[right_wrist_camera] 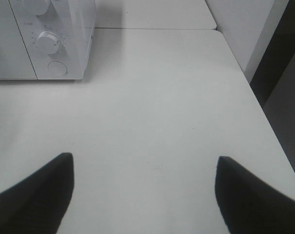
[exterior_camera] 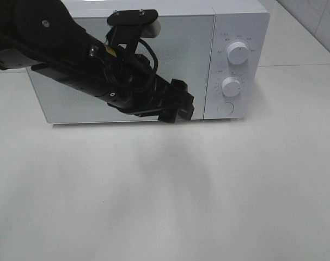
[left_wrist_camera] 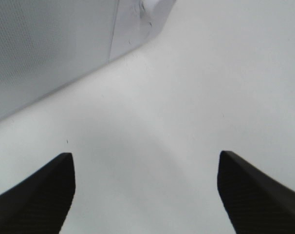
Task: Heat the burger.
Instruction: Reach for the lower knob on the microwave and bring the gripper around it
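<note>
The burger is not being shown in any of the 3 views; whether it is sitting behind the shut door of the microwave cannot be told. The left gripper is being held open and empty just before that door, the right gripper open and empty over the table. The burger is being judged light, soft and loosely stacked, so a gentle hold across the bun's sides is advised.

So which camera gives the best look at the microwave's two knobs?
The exterior high view: the upper knob and lower knob both show whole. The right wrist view shows the lower knob well but cuts the upper knob off at its edge. The left wrist view catches only a corner of the microwave, no clear knob.
</note>
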